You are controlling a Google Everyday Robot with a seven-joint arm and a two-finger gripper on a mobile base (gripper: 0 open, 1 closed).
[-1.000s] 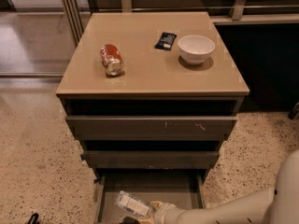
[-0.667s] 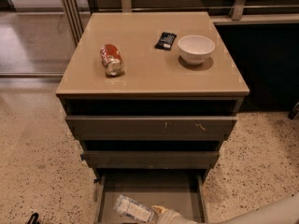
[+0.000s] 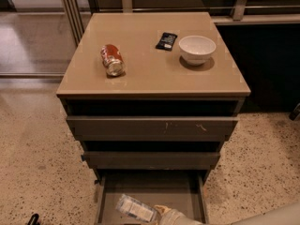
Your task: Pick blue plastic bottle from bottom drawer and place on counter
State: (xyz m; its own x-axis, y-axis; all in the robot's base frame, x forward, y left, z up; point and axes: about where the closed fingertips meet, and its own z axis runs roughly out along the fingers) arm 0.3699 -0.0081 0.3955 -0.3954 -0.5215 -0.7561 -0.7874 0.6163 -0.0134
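The cabinet (image 3: 47, 93) stands on a speckled floor (image 3: 37, 158), its counter (image 3: 154, 76) glossy and beige; on the counter a red can (image 3: 112, 59) lies on its side at the left, a small black packet (image 3: 166, 41) lies flat towards the back, and a white bowl (image 3: 197, 48) stands upright just right of the packet, apart from it; the can is well apart from both. Below the counter the top drawer (image 3: 152, 125) and the middle drawer (image 3: 150, 159) show their grey fronts, each with a dark gap above it; the bottom drawer (image 3: 154, 189) is pulled out towards the camera, its flat grey floor in view. The bottle (image 3: 136, 208) lies on its side in the bottom drawer, near the front and left of the middle, set at a slant with its right end lower in the view; its pale label with dark print faces up. The gripper (image 3: 160, 211) is down inside the bottom drawer at the bottle's right end, touching it or very nearly so; whether it grasps the bottle or merely rests beside it cannot be told. The pale arm (image 3: 269, 217) runs in from the lower right corner, low across the drawer's front right corner, to the gripper.
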